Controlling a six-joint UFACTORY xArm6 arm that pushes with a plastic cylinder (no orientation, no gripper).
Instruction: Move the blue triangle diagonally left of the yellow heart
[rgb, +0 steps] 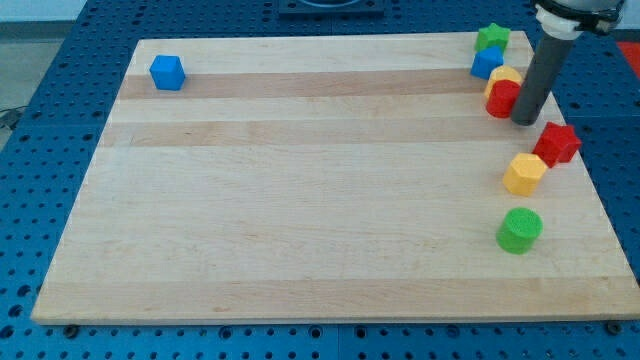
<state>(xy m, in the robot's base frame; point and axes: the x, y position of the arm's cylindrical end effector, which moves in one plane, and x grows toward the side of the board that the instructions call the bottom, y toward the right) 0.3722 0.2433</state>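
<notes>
Pincer: none fitted, so no jaw state to record; our smooth dark rod ends in my tip (524, 121), touching the right side of a red block (503, 99) on the pale wooden board (300, 200). From that red block, we note the yellow heart (504, 76) touching just above, then the blue triangle (487, 63) and a green block (492, 38) above-left. Below-right of it sit a red star (557, 143), yellow hexagon (524, 173) and green cylinder (520, 230); a blue cube (168, 72) lies far left.

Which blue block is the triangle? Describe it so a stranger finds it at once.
Go to the wooden board's corner at the view's top right, where blocks cluster beside my tip. The blue triangle sits just below the green block and left of the yellow heart. The blue cube sits alone, far left.
</notes>
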